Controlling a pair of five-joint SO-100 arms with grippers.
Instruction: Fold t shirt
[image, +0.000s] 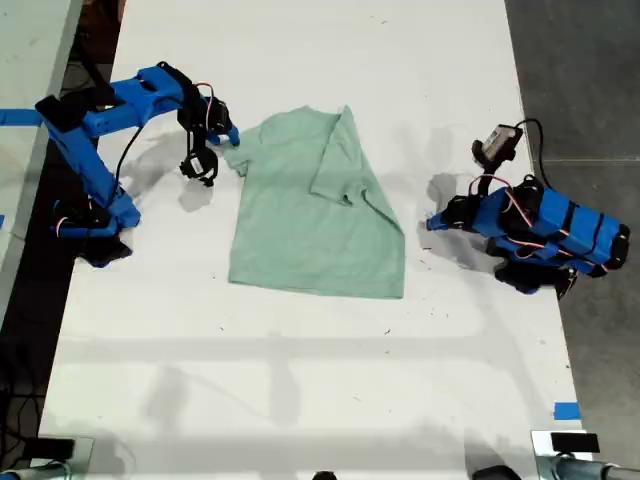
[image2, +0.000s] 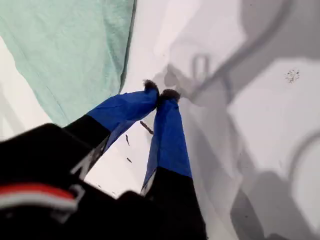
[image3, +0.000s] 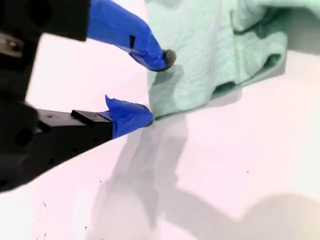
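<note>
The pale mint-green t shirt (image: 300, 220) lies flat in the middle of the white table, with its sleeve on the exterior view's right folded inward over the body. My second gripper (image: 228, 138) is at the shirt's sleeve on the exterior view's left. It is open (image3: 155, 87), and the shirt's edge (image3: 215, 45) lies between its blue fingertips. My first gripper (image: 432, 222) sits low over bare table, just off the shirt's edge on the exterior view's right. Its jaws are shut (image2: 161, 93) on nothing, and the shirt (image2: 70, 45) lies apart from them.
The white table (image: 300, 400) has dark floor beyond its edges on both sides of the exterior view. A strip of blue tape (image: 566, 410) sits near the front corner on the exterior view's right. The first arm's body (image: 545, 235) lies folded low near that edge.
</note>
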